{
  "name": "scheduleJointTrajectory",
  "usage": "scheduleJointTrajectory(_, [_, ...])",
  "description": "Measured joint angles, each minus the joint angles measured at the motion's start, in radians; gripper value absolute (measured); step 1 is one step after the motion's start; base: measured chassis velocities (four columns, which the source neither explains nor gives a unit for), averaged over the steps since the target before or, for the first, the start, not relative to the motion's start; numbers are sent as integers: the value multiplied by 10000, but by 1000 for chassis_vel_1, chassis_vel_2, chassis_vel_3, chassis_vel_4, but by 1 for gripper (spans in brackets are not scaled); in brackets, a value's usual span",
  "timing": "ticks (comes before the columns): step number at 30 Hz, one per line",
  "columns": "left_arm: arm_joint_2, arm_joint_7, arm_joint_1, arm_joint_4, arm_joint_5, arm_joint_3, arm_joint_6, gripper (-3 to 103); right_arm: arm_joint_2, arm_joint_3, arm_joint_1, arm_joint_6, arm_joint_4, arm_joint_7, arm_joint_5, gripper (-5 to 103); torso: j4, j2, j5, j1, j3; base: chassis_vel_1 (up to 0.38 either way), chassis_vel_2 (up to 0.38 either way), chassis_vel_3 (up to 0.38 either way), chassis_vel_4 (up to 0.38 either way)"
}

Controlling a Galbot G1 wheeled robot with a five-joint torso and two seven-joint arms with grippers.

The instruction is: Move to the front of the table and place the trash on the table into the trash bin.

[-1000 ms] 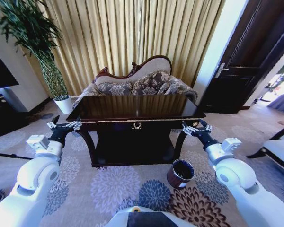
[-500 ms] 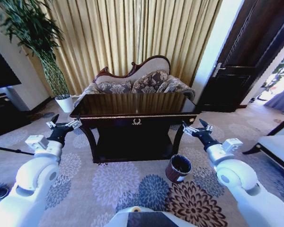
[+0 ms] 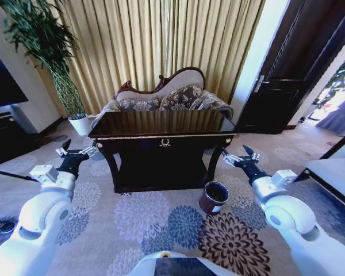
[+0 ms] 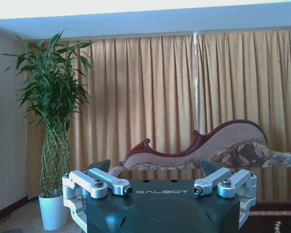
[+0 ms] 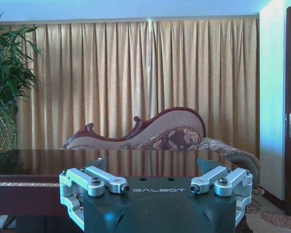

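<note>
A: Table (image 3: pixel 161 123) dead ahead, trash bin (image 3: pixel 213 198) by its right leg; both grippers, left (image 3: pixel 76 151) and right (image 3: pixel 237 156), spread wide, empty.

B: No trash visible yet; paper scraps should pinch easily anywhere.

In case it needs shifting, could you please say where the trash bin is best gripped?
Probably by the near rim of the trash bin, coming straight down from above with one finger inside. It stands upright on the carpet with its mouth open, and its round glossy wall looks too wide to span. The open right hand is the nearer one.
</note>
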Motion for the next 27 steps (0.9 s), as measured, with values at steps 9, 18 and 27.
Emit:
scheduleJointTrajectory(9, [-6,6,-16,3,-5,14,-2,100,0,47,-56,1,51,0,5,100,-2,0,0,0,-1,155,-157,-161,156])
scheduleJointTrajectory(18, [-16,13,-37,46,-10,22,-20,100,-20,62,-65,6,48,0,20,100,-3,0,0,1,0,141,-167,-149,158])
scheduleJointTrajectory(27, [2,24,-59,121,-15,21,-24,100,-23,32,-60,12,17,-1,25,100,0,0,1,0,0,177,-166,-188,183])
